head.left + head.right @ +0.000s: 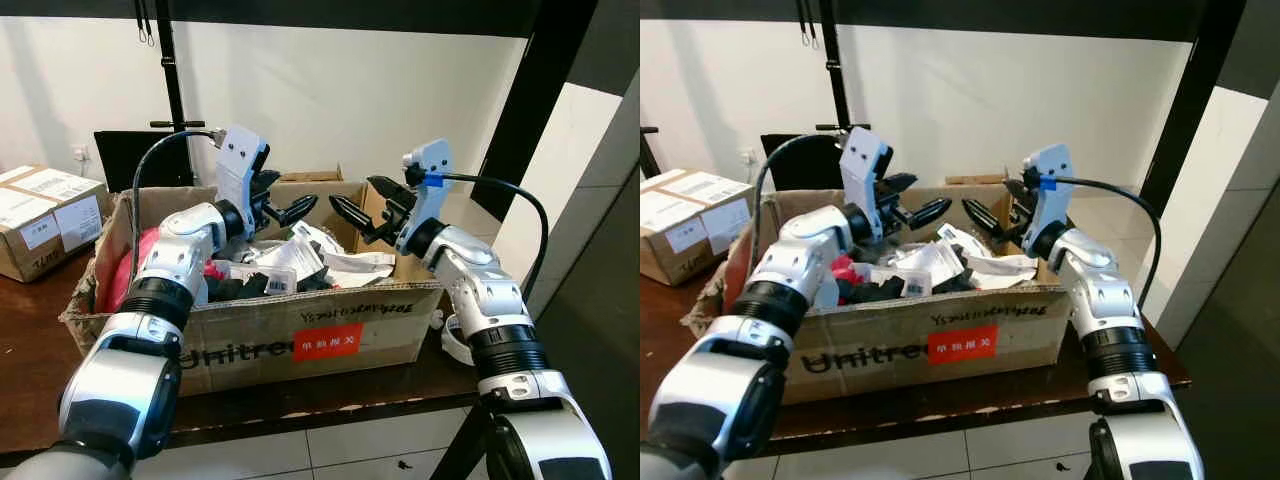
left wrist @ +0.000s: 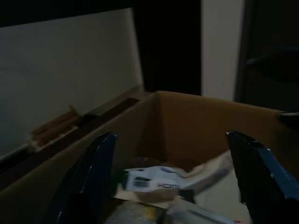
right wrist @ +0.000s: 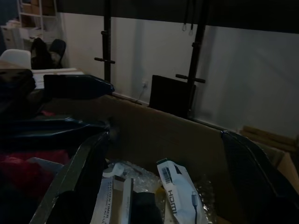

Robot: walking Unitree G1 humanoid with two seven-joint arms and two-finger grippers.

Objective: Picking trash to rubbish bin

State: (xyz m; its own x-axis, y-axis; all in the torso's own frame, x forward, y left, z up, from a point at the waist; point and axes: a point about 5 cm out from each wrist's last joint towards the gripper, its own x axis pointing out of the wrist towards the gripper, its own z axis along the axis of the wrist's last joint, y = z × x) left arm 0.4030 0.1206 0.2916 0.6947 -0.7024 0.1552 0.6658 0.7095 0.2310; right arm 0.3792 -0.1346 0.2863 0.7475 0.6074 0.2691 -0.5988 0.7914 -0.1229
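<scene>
Both grippers hover over the cardboard box (image 1: 330, 335), fingers spread and holding nothing: left gripper (image 1: 290, 208) and right gripper (image 1: 352, 212) face each other, tips near but apart. The trash (image 1: 300, 262) is just below them inside the box: white packets, plastic wrap, black bits, something red at the left. The box stands on a dark table (image 1: 30, 380), a smaller taped carton (image 1: 45, 215) off to the left.

storage or workshop room: taped shipping carton (image 1: 45, 215) on dark table (image 1: 30, 340), black metal stand (image 1: 175, 90), bare white wall (image 1: 330, 90).
</scene>
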